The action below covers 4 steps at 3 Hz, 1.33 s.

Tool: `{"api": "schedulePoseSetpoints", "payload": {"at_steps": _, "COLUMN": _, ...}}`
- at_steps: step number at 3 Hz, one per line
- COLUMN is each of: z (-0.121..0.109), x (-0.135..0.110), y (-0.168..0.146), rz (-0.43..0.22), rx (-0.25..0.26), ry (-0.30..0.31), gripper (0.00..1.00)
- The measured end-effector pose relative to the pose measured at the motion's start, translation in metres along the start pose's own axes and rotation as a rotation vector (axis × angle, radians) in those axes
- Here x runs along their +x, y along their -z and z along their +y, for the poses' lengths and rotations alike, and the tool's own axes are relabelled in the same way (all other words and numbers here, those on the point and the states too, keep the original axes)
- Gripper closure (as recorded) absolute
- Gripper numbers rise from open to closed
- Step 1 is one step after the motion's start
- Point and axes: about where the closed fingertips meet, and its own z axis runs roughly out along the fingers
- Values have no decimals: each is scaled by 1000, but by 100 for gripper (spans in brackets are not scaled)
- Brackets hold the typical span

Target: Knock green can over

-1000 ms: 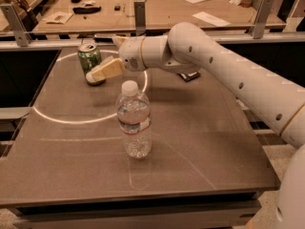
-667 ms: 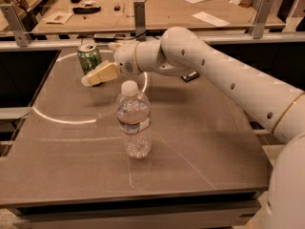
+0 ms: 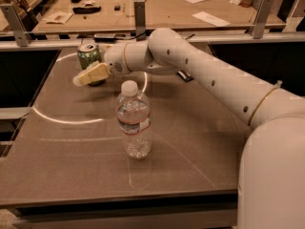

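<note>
"Green can [image 3: 88,55] first — where is it?"

"On the far left part of the table [image 3: 200,142], near the back edge, standing upright. Its silver top and tab face up. Only the upper half of the body shows."

"What hides the rest?"

"The gripper [image 3: 77,80]. It sits low, just in front of the can on the camera's side. Its pale yellow fingers [image 3: 95,73] cross the can's lower half, with the tips pointing left and a little down."

"Touching?"

"Cannot tell — they overlap in this view, nothing more."

"And the fingers themselves?"

"Wide open, with nothing held between them."

"The arm?"

"The white arm [image 3: 205,75] reaches in from the lower right, over the table's right half, with the wrist turned toward the can."

"Anything else on the table?"

"A clear bottle [image 3: 135,123] with a white cap stands upright near the middle. It is nearer the camera than the can, a little to the can's right, and well apart from it. A small dark item [image 3: 183,75] lies just behind the arm; I cannot tell what it is. A bright arc of light [image 3: 62,119] curves across the left side of the top."

"Beyond it?"

"A wooden bench [image 3: 162,8] with sheets of paper [image 3: 209,18] on it."
</note>
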Motion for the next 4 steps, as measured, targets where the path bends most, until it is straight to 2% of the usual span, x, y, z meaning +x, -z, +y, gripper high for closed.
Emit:
{"api": "schedulePoseSetpoints", "payload": {"at_steps": 1, "z": -9, "x": -8, "y": -16, "rz": -48, "rx": -23, "ry": 6, "gripper": 19}}
{"api": "schedulePoseSetpoints", "payload": {"at_steps": 3, "z": -27, "x": -26, "y": -23, "rz": -281, "rx": -82, "ry": -91, "gripper": 64}}
{"api": "schedulePoseSetpoints", "payload": {"at_steps": 4, "z": -33, "x": -49, "y": 2, "rz": -317, "rx": -92, "ry": -29, "gripper": 89}}
